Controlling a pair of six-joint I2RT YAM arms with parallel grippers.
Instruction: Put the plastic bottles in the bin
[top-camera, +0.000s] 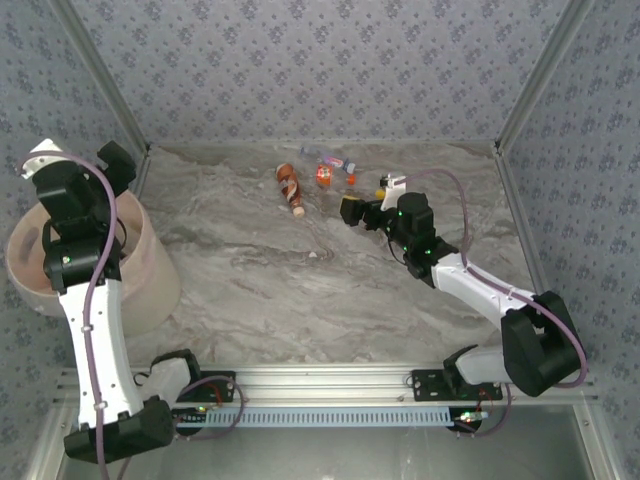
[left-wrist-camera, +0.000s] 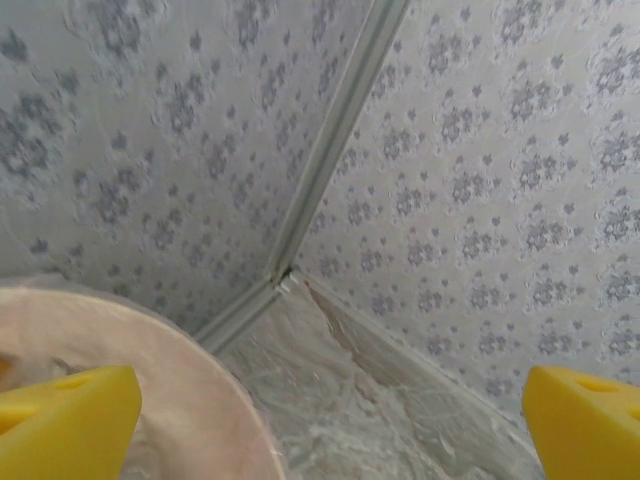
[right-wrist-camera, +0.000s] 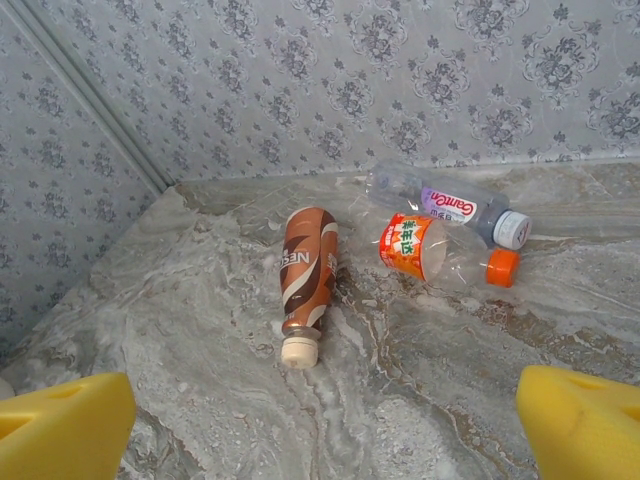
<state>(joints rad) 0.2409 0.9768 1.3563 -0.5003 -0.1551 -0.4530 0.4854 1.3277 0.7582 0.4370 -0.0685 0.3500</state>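
Left edge of the overhead frame: the bin (top-camera: 150, 275) sits on the table (top-camera: 260, 300) beside my left arm; the arm covers its inside, so I cannot tell what it holds.
Left gripper (top-camera: 80, 165): it hangs over the bin rim, and in its wrist view the yellow pads (left-wrist-camera: 60, 420) sit at the lower corners, spread wide with nothing between them.
Right gripper (top-camera: 365, 198): centre right of the overhead frame, aimed at the back wall, jaws wide and empty.
Plastic bottles: three lie just beyond it, upper centre.
Brown bottle (right-wrist-camera: 307, 275): nearest, cap toward me.
Orange-labelled bottle (right-wrist-camera: 430, 250): to its right.
Purple-labelled bottle (right-wrist-camera: 450, 205): behind that, close to the wall.
Progress: I judge the job late but unfinished, with these three left to bin.
Next: I'd close on the brown one.
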